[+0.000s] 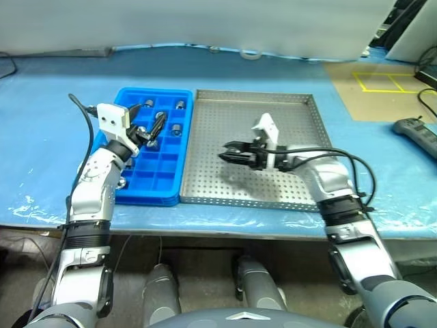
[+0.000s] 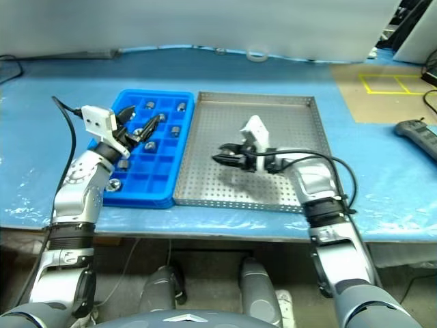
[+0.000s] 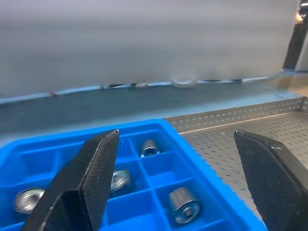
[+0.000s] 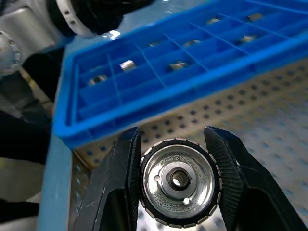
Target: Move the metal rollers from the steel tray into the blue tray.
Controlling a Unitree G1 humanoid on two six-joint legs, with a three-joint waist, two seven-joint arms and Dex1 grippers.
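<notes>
Left eye view: a table covered with light blue sheeting (image 1: 41, 150) is seen, backed by a pale grey wall; at the far right, a brown tabletop patch marked with yellow tape lines (image 1: 382, 83) and a dark handheld remote (image 1: 418, 135) lying on the sheeting are visible.

On the left, the bright blue rectangular plastic tray with a grid of small square compartments (image 1: 179, 147) is placed on the table, its long side just beside the large square shallow tray of grey perforated sheet metal with a low raised rim (image 1: 205, 137). Several small shiny silver cylindrical metal rollers (image 3: 183, 205) are lodged singly in the blue tray's compartments, mostly in the far rows. The left gripper (image 1: 148, 130) is held above that tray with its two black fingers spread wide and nothing between them.

Over the middle of the steel tray, the right gripper (image 1: 231, 153) is pointed toward the blue tray. In the right wrist view its fingers (image 4: 120, 168) are clamped on one roller (image 4: 179, 180), clear of the perforated floor: a bright disc with a ridged edge, a central hole and two small pits in its face.
</notes>
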